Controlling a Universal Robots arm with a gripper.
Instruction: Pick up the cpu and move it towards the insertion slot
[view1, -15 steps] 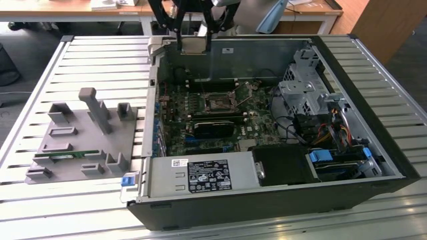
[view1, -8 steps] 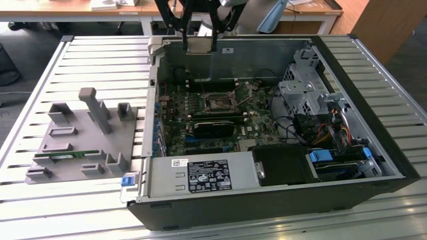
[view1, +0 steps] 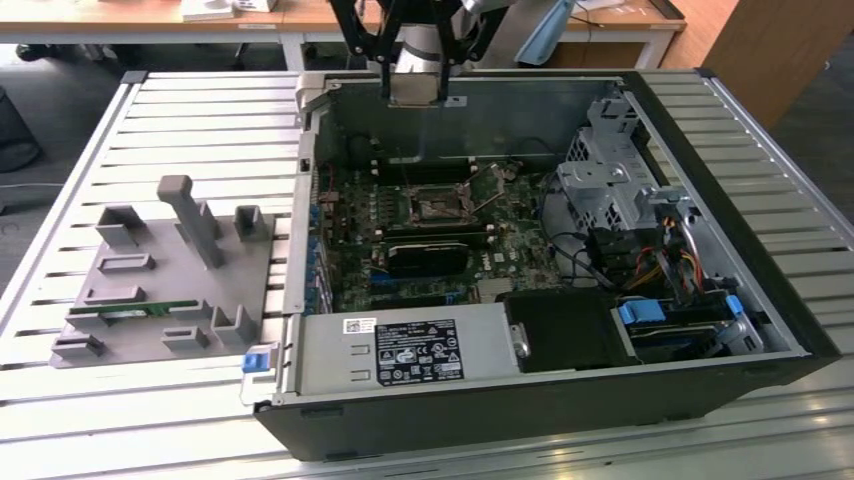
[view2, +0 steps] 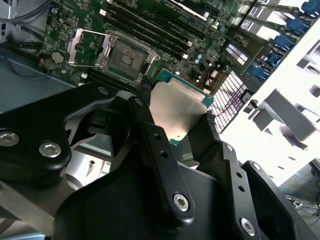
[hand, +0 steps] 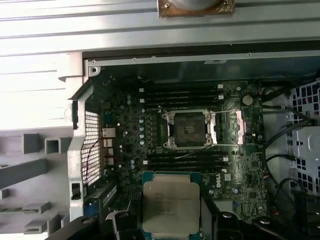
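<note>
The cpu (view2: 177, 107) is a flat square chip with a silvery face and a green rim, and it also appears in the first wrist view (hand: 171, 202). My gripper (view2: 177, 100) is shut on it, a black finger (view2: 150, 130) pressing each of two opposite edges. In the exterior view the gripper (view1: 411, 92) hangs above the far wall of the open computer case. The insertion slot (view1: 437, 205) is a square dark socket in a silver frame on the green board, with its frame flap open (view2: 120, 54). The chip hovers above the board, off to one side of the insertion slot (hand: 190, 129).
The open computer case (view1: 747, 330) lies on a slatted metal table (view1: 80, 420). Inside are a black card (view1: 427, 255), a power supply (view1: 400, 355), a drive cage (view1: 614, 190) and cables. A grey plastic tray (view1: 160, 290) at the exterior view's left holds a green memory stick (view1: 127, 313).
</note>
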